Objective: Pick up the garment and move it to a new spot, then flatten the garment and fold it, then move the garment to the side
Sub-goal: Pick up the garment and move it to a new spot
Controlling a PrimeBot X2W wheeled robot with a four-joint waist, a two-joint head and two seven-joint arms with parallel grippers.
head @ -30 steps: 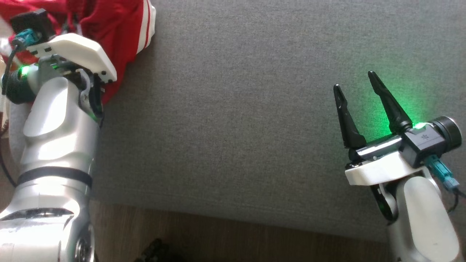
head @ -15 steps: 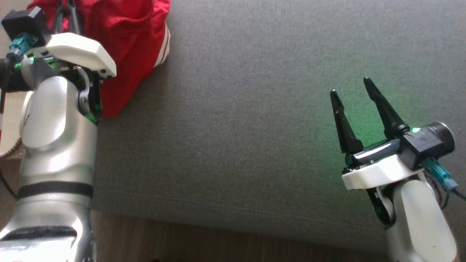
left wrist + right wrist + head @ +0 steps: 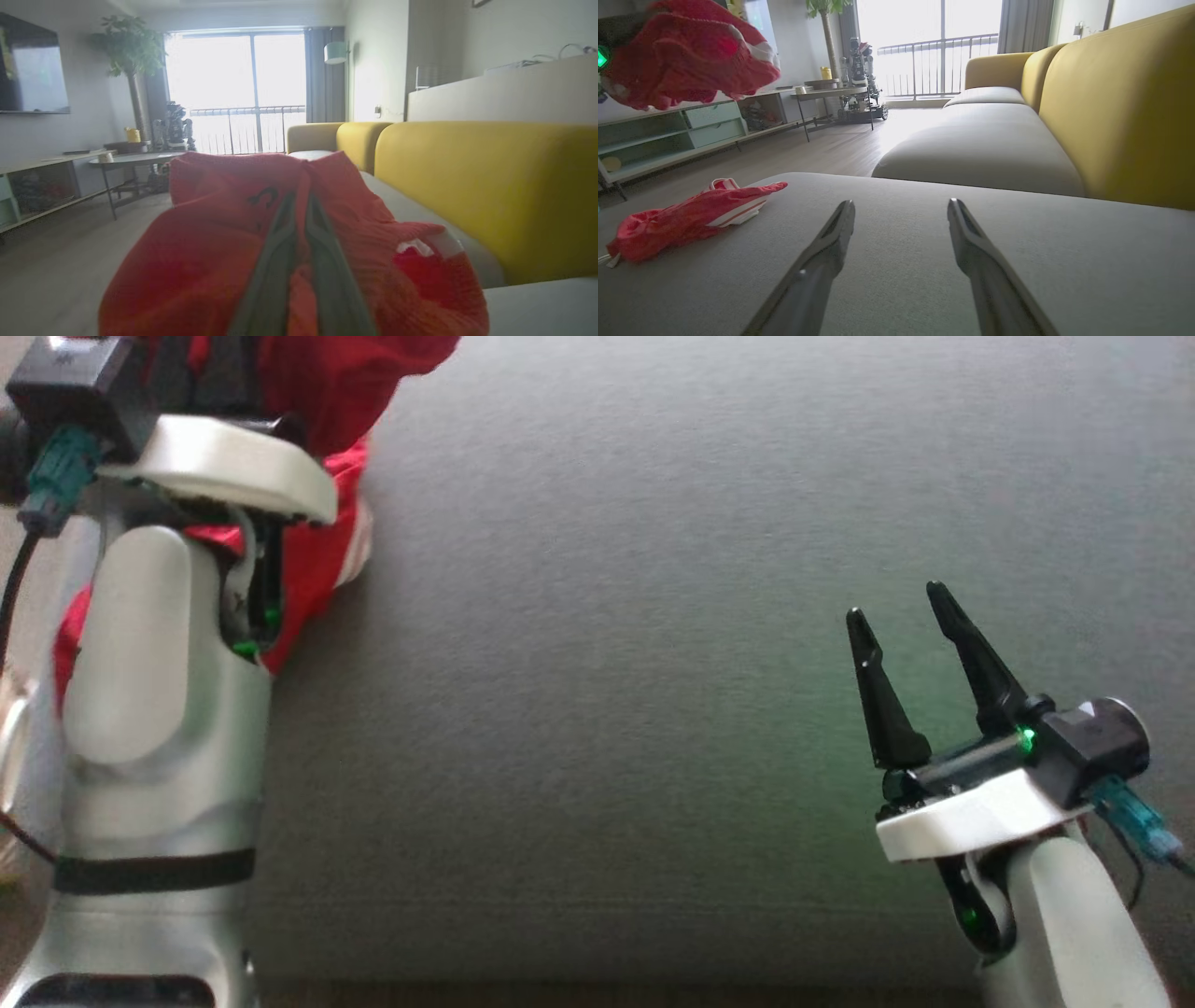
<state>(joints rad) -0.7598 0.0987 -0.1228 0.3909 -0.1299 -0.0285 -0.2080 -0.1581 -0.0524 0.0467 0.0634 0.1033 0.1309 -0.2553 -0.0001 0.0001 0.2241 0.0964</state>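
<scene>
Main risk: a thin pinch on loose knit. Could slip out of the left claw [image 3: 300,200] on a fast swing over the grey cushion [image 3: 607,663], with only a narrow fold of the red garment [image 3: 210,242] caught between the fingers and the rest bulging round them unsupported.

Could also drag instead of lifting clear. From the right wrist, a red bunch [image 3: 686,51] held up above the cushion's left end, and a red striped piece [image 3: 691,217] lying flat on that same end. Cannot tell whether joined or separate. If joined, may catch on the cushion's surface and tug the fold free.

Might also fall past the cushion's left edge to the floor [image 3: 822,149], being held close to that edge and not over the middle. If released from high above the cushion, would probably land crumpled, making the flattening harder.

Now the claws.
- **Left:** fingers pressed together, pinching the garment's fold, with cloth heaped on both sides of them, above the cushion's left end.
- **Right claw [image 3: 894,600]:** spread wide, holding nothing and touching nothing that shows. Hovers low over the cushion's right part, well apart from the garment.

Between the two, a broad stretch of bare cushion. Looks like room enough for a new spot near the cushion's middle.
</scene>
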